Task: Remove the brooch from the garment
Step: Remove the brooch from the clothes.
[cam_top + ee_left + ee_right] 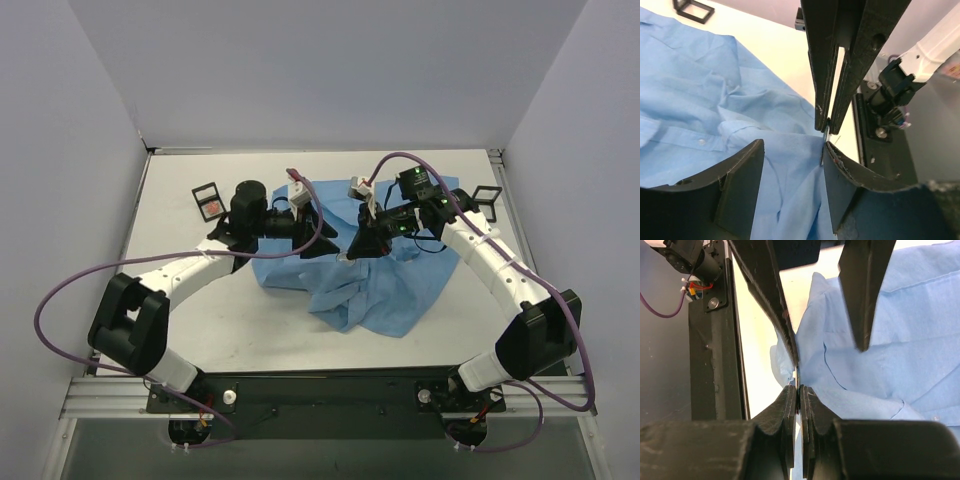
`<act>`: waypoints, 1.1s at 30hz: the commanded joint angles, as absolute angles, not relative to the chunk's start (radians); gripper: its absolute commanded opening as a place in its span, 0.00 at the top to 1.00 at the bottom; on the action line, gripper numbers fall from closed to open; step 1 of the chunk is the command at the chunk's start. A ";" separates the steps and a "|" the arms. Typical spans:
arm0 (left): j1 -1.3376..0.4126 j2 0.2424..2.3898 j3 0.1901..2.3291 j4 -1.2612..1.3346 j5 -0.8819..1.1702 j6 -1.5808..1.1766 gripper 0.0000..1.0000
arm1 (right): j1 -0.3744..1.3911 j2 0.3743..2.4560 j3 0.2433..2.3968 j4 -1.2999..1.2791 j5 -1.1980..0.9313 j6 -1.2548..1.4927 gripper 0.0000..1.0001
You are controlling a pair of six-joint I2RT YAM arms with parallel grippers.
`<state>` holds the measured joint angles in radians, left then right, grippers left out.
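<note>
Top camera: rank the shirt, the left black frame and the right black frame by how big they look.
1. The shirt, by far the largest.
2. The left frame and the right frame look about alike, so I won't rank one above the other.

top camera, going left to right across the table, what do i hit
black frame on the left → left pincer → right pincer → black frame on the right; shirt spans the middle, so it's left out
</note>
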<state>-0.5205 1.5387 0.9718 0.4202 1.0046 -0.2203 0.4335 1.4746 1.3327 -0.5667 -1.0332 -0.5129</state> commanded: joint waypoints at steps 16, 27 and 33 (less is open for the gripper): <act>-0.502 1.436 1.265 -0.355 0.948 0.440 0.14 | 0.442 1.417 1.387 -0.612 -0.999 -0.453 1.00; -0.543 1.471 1.193 -0.379 0.992 0.466 0.10 | 0.437 1.428 1.388 -0.583 -0.996 -0.419 1.00; -0.563 1.471 1.161 -0.344 1.020 0.437 0.11 | 0.437 1.430 1.379 -0.569 -0.989 -0.413 1.00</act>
<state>-0.5529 1.4796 1.1675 -0.3847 0.9691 0.4473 0.4393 1.4502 1.3468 -0.5861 -0.9741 -0.4267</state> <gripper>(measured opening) 0.898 0.056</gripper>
